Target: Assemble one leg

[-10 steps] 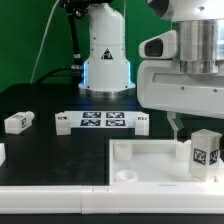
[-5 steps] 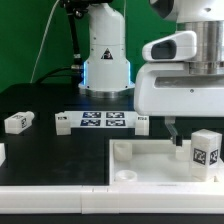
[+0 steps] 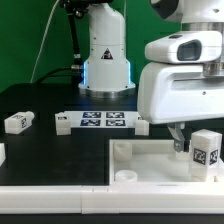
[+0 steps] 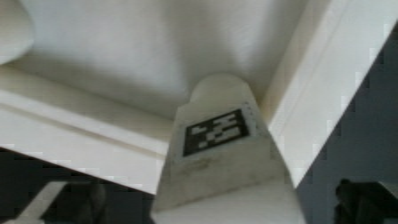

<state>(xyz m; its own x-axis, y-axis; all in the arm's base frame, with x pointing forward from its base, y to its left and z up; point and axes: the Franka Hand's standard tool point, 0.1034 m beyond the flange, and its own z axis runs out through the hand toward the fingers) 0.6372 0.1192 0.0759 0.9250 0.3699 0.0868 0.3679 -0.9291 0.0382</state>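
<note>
A leg, a chunky white post with a square tag on its side, stands upright in the corner of the big white tray at the exterior view's right. My gripper hangs low right beside and behind it. In the wrist view the tagged leg rises between my two dark fingers, with a gap on each side. The gripper is open around the leg and does not hold it. A second leg lies on the black table at the exterior view's left.
The marker board lies behind the tray, with a small white part at its right end. Another white piece shows at the left edge. The robot base stands at the back.
The gripper has turned beside the upright leg. The leg, the tray and the other parts have not moved.
</note>
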